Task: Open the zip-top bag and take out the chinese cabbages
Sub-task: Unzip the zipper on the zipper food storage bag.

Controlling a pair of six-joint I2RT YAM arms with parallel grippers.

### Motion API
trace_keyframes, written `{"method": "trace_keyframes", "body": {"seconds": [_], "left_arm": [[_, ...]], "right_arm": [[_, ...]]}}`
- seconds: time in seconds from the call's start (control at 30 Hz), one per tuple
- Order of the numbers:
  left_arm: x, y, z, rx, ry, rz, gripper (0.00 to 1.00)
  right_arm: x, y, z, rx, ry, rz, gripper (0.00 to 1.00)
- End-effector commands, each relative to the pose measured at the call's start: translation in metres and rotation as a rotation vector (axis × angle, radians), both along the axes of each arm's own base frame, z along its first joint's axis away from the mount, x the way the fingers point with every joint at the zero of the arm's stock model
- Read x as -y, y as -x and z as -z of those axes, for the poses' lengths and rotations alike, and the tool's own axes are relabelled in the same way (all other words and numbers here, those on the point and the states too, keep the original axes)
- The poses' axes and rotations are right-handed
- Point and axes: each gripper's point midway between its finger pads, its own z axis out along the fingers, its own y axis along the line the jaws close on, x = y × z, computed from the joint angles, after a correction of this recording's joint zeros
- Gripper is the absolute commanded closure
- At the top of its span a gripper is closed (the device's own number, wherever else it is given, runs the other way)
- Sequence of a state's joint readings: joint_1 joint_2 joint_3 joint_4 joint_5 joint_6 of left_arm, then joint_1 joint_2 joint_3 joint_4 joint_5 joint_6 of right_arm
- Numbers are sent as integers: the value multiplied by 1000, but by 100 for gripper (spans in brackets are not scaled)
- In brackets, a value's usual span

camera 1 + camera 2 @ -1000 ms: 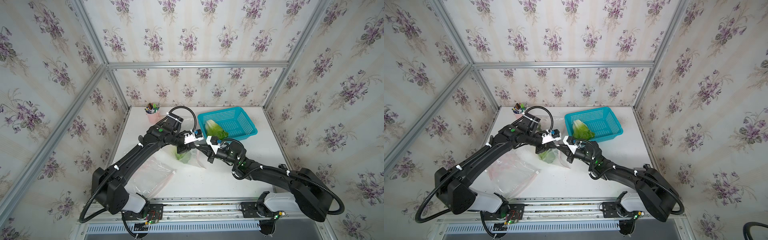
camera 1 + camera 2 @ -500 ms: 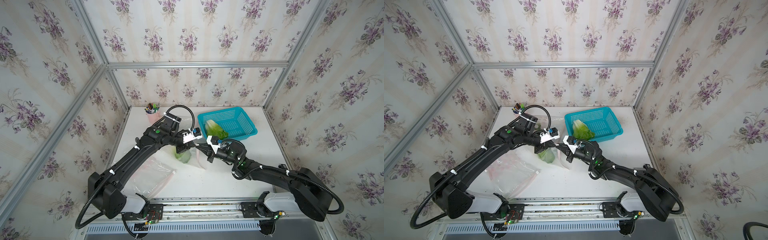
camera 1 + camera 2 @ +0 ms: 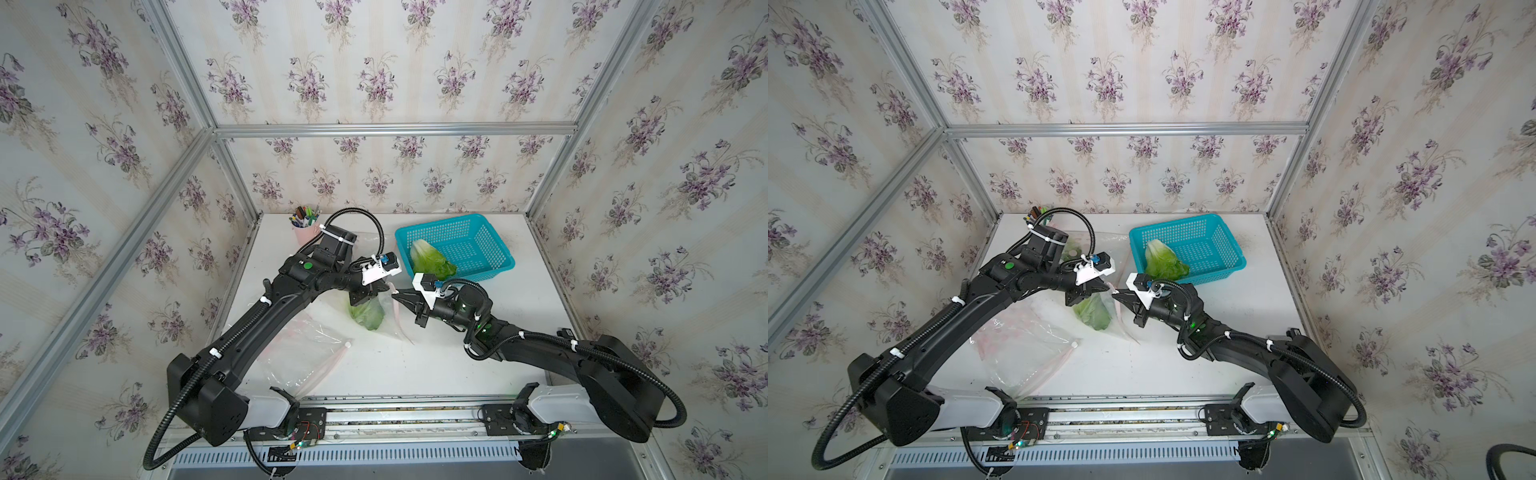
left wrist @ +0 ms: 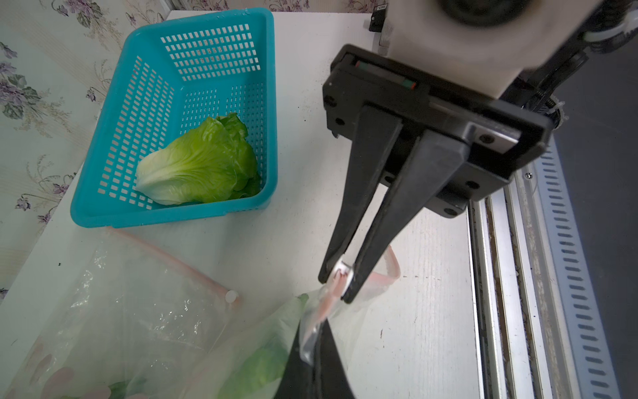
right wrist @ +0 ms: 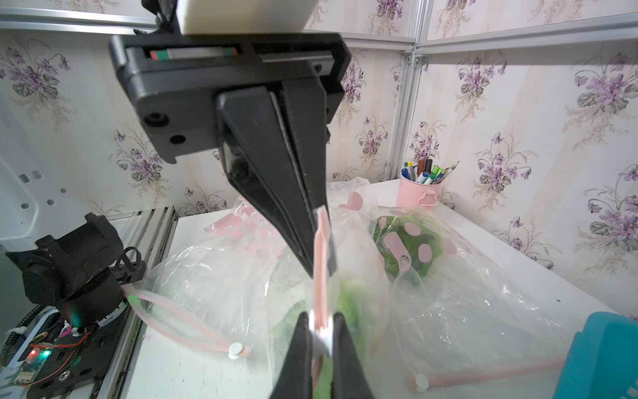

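A clear zip-top bag (image 3: 388,320) with a pink zip hangs between my grippers above the table's middle. One of the chinese cabbages (image 3: 368,313) sits inside it. My left gripper (image 4: 316,345) is shut on the bag's top edge beside the zip strip. My right gripper (image 5: 321,331) is shut on the white slider (image 4: 342,273) of the same zip, tip to tip with the left one. A second cabbage (image 4: 203,162) lies in the teal basket (image 3: 457,218). A third cabbage (image 5: 407,241) shows inside a pink-dotted bag behind the left arm.
A flat clear bag (image 3: 303,353) with a pink zip lies at the front left under the left arm. A pink cup of pens (image 3: 305,228) stands at the back left corner. The metal rail (image 3: 395,415) runs along the front edge.
The left arm has leaned a little to the left and its wrist has edged toward the back. Both grips on the bag are unchanged.
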State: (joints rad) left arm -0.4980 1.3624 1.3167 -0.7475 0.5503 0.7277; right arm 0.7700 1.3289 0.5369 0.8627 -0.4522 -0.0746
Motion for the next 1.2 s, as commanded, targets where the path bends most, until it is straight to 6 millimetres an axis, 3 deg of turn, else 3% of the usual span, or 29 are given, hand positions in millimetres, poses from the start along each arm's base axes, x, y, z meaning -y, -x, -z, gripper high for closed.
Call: {"method": "trace_keyframes", "body": {"seconds": [0.0, 0.43, 0.83, 1.17], "left_arm": [[-6, -14, -4, 61, -14, -47, 100], [-42, -50, -23, 170, -4, -272, 100], [-64, -47, -30, 206, 20, -335, 100], [-70, -46, -37, 227, 35, -354, 100]], "right_arm": [[1, 2, 9, -22, 21, -5, 100], [8, 6, 46, -85, 73, 9, 100], [27, 9, 87, -143, 116, 48, 100], [37, 11, 110, -135, 159, 68, 100]]}}
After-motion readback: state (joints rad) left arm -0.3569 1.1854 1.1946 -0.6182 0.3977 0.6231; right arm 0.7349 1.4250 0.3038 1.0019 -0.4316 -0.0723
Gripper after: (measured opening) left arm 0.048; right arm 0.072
